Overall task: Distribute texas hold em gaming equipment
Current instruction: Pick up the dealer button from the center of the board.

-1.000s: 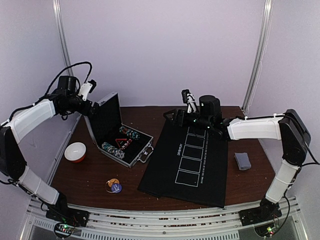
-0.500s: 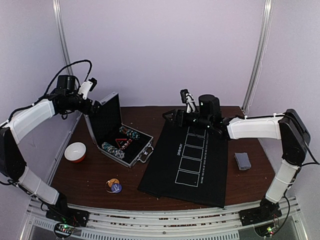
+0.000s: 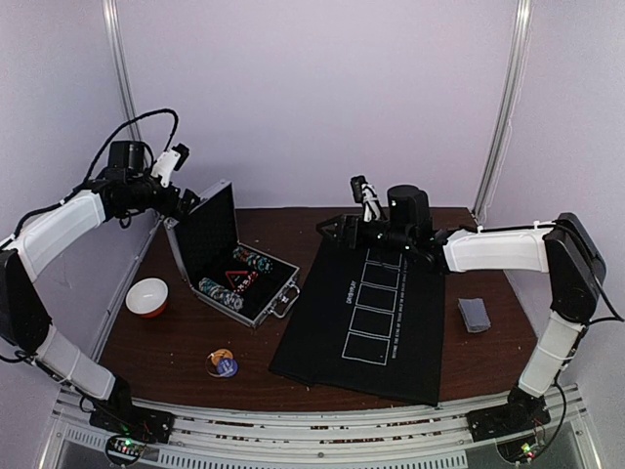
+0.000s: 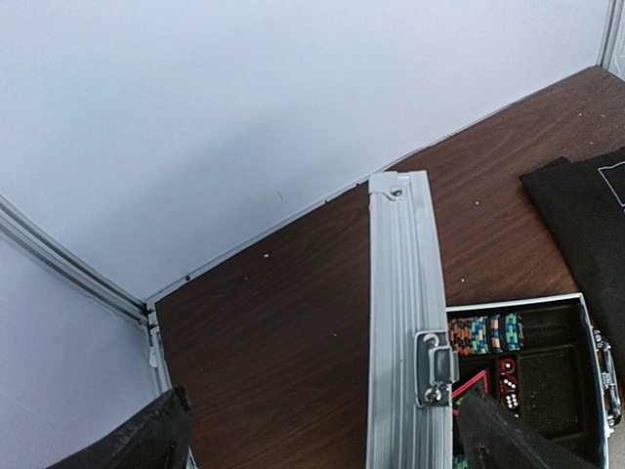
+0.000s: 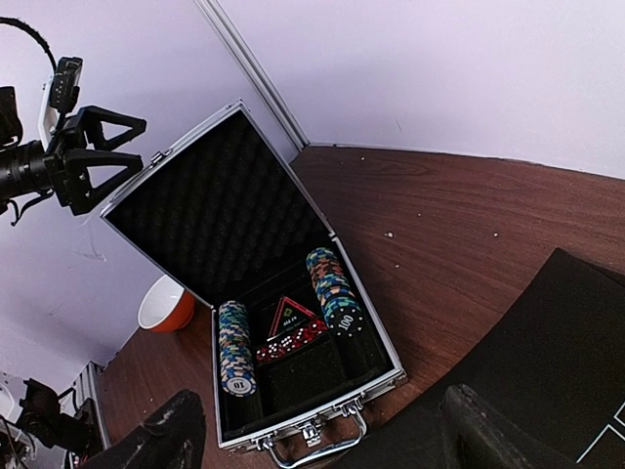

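The silver case (image 3: 256, 298) stands open at the left, lid (image 4: 405, 322) upright. Two rows of striped poker chips (image 5: 332, 286) (image 5: 234, 348) lie in it, with red dice (image 5: 289, 341) between. Round button discs (image 3: 222, 364) rest on the wood near the front. A grey-blue deck of cards (image 3: 475, 314) lies at the right. My left gripper (image 3: 187, 203) (image 4: 322, 445) hangs open over the lid's top edge, its fingers either side of the edge and clear of it. My right gripper (image 3: 334, 227) (image 5: 322, 440) is open above the mat's far corner, facing the case, holding nothing.
A black felt mat (image 3: 376, 313) with white card outlines covers the table's middle and right. A red-and-white bowl (image 3: 147, 296) sits at the left edge. The case's handle (image 5: 311, 442) points toward the mat. Walls close in at the back and left.
My left gripper has lifted a little, up and back from the lid's top edge. The lid stays upright. The right arm has hardly moved.
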Tool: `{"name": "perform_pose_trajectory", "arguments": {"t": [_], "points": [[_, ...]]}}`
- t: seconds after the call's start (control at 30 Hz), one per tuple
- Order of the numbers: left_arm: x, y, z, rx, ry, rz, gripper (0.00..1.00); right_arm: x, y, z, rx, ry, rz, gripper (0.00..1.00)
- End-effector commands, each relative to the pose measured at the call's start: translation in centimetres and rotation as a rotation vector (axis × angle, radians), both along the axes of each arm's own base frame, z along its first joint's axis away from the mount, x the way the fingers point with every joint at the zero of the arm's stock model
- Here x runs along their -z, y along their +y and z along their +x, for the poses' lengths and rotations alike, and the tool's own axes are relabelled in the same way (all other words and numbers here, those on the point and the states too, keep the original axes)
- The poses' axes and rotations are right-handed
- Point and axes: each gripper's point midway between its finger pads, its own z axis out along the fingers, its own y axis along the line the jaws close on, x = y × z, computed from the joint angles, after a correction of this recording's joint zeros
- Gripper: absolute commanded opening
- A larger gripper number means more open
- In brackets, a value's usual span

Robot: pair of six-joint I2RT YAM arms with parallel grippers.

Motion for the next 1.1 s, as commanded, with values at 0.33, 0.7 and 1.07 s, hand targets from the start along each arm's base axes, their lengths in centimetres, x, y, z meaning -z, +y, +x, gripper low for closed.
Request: {"name": "perform_pose_trajectory", "arguments": {"t": [0.33, 0.7, 1.07], "points": [[-10.1, -2.5, -2.2, 0.110, -0.176, -0.135, 0.98, -0.9, 1.3, -0.7, -0.063, -0.011, -0.015, 0.86], [-2.3, -12.2, -12.2, 0.292, 0.202, -0.080, 0.98, -1.2, -0.9, -2.8, -0.078, -0.005, -0.206, 0.86], [11.7, -12.5, -21.7, 0.164, 0.666, -0.023, 0.98, -0.5, -7.6, -4.9, 0.084, 0.029, -0.435, 0.88]]}}
